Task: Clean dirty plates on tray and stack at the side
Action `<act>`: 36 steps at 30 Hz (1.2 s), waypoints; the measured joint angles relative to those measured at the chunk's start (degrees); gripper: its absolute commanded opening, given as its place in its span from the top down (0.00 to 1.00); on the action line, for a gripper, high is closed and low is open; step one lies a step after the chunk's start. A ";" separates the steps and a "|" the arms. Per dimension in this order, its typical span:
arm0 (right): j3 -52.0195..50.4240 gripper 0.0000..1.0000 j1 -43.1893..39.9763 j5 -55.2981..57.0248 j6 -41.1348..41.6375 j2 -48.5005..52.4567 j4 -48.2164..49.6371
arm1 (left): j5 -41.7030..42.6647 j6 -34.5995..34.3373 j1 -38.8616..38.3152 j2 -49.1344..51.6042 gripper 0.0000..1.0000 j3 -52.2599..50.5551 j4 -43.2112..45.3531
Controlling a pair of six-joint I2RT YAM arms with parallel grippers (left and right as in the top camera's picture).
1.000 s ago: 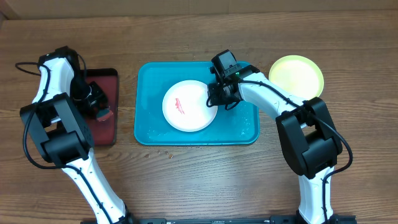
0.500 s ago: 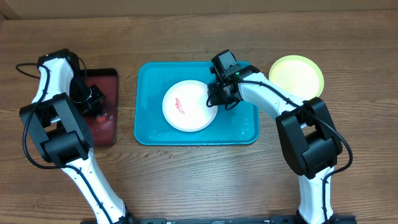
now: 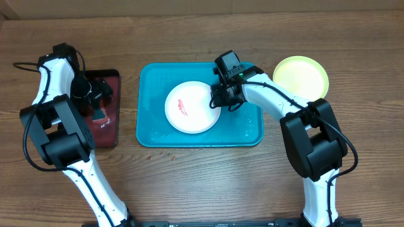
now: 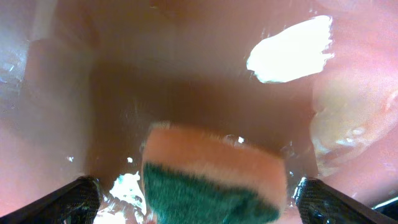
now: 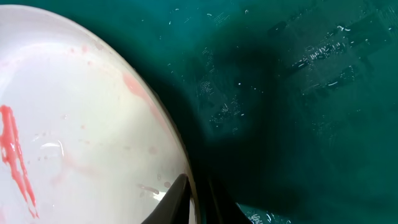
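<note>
A white plate (image 3: 189,108) with a red smear lies on the turquoise tray (image 3: 246,129). My right gripper (image 3: 218,98) is shut on the plate's right rim. In the right wrist view the fingers (image 5: 196,193) pinch the plate's edge (image 5: 74,112) above the wet tray floor (image 5: 298,93). A yellow-green plate (image 3: 300,77) sits on the table to the right of the tray. The pale blue plate is out of view. My left gripper (image 3: 95,98) is open over the dark red tray. In its wrist view an orange and green sponge (image 4: 211,168) lies between the spread fingers (image 4: 193,202).
The small dark red tray (image 3: 107,129) with a black rim stands left of the turquoise tray; its wet floor (image 4: 186,74) fills the left wrist view. Bare wooden table (image 3: 202,183) lies in front of both trays.
My left gripper has shifted slightly toward the far end of the dark red tray. The right arm and the white plate have not moved.
</note>
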 measured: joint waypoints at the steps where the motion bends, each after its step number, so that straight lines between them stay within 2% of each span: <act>1: 0.00 0.89 0.00 0.00 0.00 0.00 0.02 | -0.15 0.09 0.00 0.00 0.25 0.02 0.68; 4: 0.00 0.89 0.00 0.00 0.02 0.00 0.00 | -0.72 0.31 0.00 0.00 0.84 0.20 2.34; 5: 0.00 0.89 0.00 0.00 0.00 0.00 0.02 | -0.81 0.42 0.00 0.00 0.96 0.22 2.60; 8: 0.00 0.89 0.00 0.00 0.02 0.00 0.00 | -1.05 0.59 0.00 0.00 0.96 0.24 2.80; 9: 0.00 0.89 0.00 -0.02 0.00 0.00 0.00 | -1.11 0.66 0.00 0.00 0.87 0.26 2.78; 10: 0.00 0.89 0.00 -0.02 0.00 0.00 -0.02 | -1.31 0.66 -0.02 0.00 0.64 0.28 2.78; 12: 0.00 0.89 0.00 -0.02 0.02 0.00 0.00 | -1.51 1.11 -0.07 0.00 0.00 0.28 2.51; 21: 0.00 0.89 0.00 -0.04 0.00 0.00 0.07 | -1.75 1.27 0.00 0.00 0.00 0.39 -8.90; 26: -0.04 0.89 0.00 0.00 0.00 0.00 0.31 | -1.75 1.27 0.00 0.02 0.02 0.39 -9.73; 29: -0.04 0.89 0.00 -0.02 0.00 0.00 0.28 | -1.75 1.29 0.00 0.02 0.13 0.39 -8.52; 30: -0.04 0.89 0.00 0.00 0.00 0.00 0.26 | -1.75 1.42 0.00 0.02 0.26 0.39 -7.93; 32: -0.04 0.89 0.00 0.00 0.00 0.00 0.28 | -1.79 1.20 0.00 0.02 0.64 0.39 -6.73; 34: -0.04 0.89 0.00 -0.02 -0.02 0.00 0.26 | -1.84 1.46 0.00 0.02 0.93 0.39 -6.14; 36: -0.07 0.89 0.00 -0.02 0.00 0.00 0.28 | -2.21 1.49 0.00 0.02 0.96 0.39 -6.05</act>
